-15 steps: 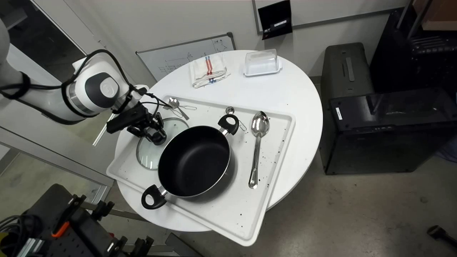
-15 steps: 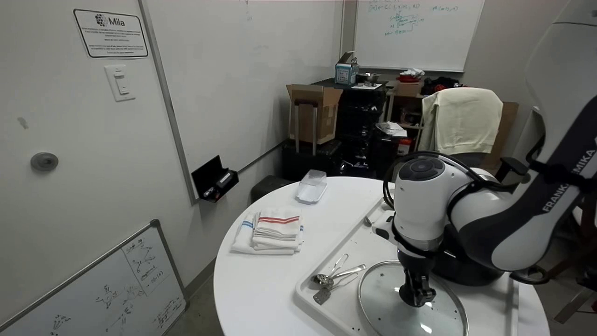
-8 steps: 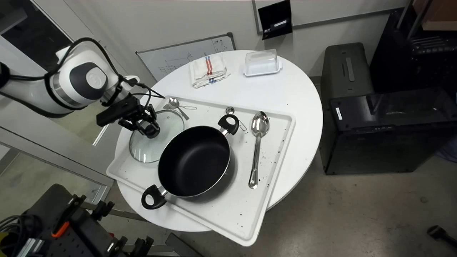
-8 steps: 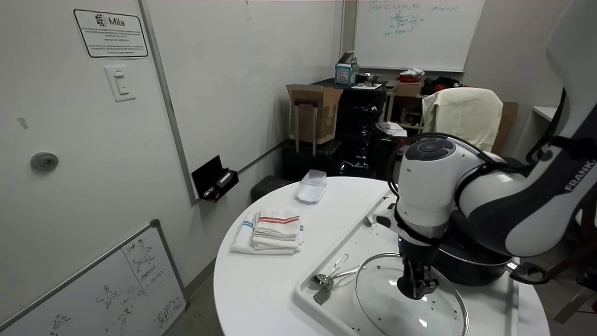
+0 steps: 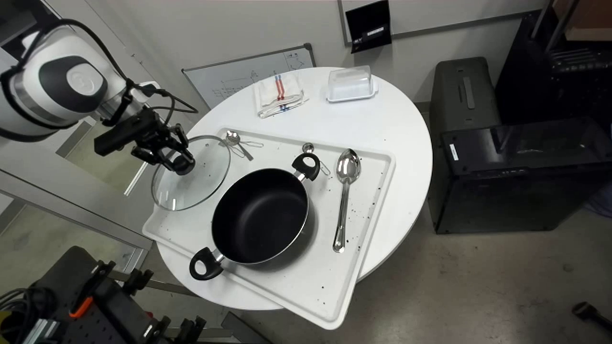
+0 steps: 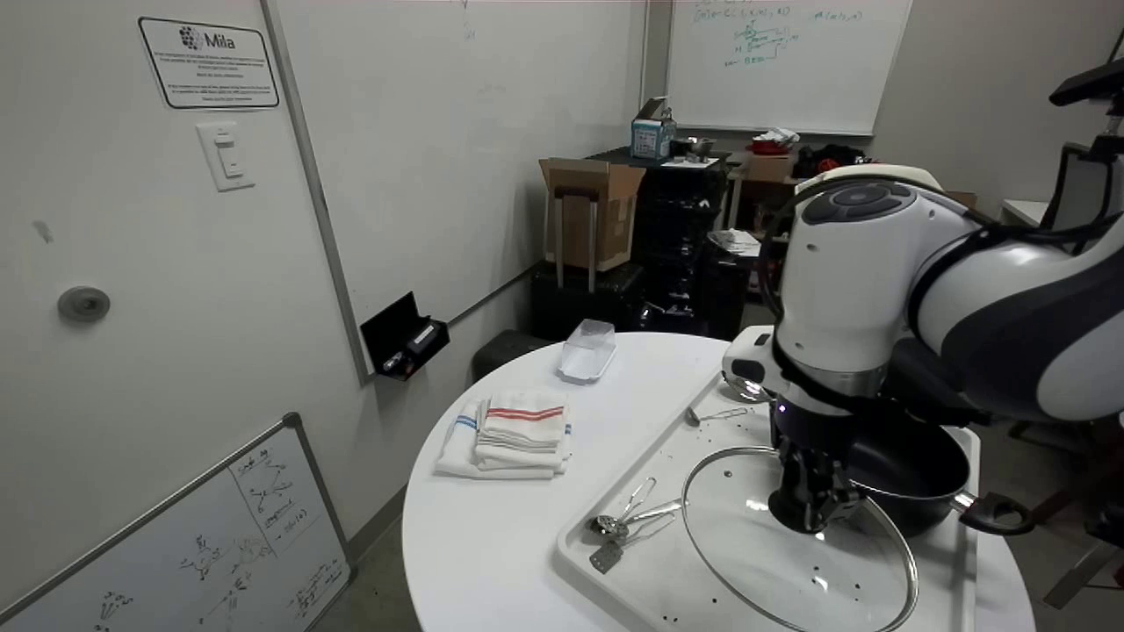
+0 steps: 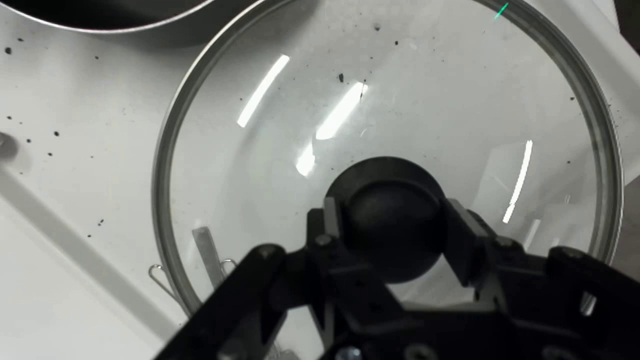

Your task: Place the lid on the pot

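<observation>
Jaws clamped on the round black knob (image 7: 387,210) from both sides, and the gripper (image 7: 394,229) has the glass lid (image 5: 202,176) by its middle! In an exterior view the lid hangs left of centre over the white tray (image 5: 311,282), its rim reaching past the tray's left edge. And there's the black pot (image 5: 260,215), left of and below mid-frame, loop handles (image 5: 301,168) out, dark inside facing up. The lid sits up and to its left, a narrow gap showing between them. Wrist view: glass fills centre and right, the pot's rim peeking in at upper left. Small metal utensils (image 6: 611,527) lie low in an exterior view, just beside the lid. A big metal spoon (image 5: 344,197) stretches out right of the pot; folded towels (image 5: 279,93) and a clear-covered dish (image 5: 351,86) sit towards the top of the frame, on the round table (image 5: 413,153).
</observation>
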Robot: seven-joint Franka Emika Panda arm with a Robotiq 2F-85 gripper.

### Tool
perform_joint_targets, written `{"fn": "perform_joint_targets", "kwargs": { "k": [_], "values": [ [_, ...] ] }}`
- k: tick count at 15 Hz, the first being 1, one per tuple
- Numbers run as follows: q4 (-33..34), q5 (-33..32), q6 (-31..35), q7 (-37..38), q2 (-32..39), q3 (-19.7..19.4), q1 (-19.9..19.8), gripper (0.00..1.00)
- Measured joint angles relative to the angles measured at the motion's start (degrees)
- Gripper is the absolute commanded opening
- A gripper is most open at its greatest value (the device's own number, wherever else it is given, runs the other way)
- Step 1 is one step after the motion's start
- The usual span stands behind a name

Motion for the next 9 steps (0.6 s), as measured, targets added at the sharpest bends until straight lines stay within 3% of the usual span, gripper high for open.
{"fn": "perform_joint_targets", "kwargs": {
  "k": [9],
  "values": [
    [-6.47,0.09,-2.54,-0.71,-10.31,-0.73,-4.88,0.25]
  ]
}}
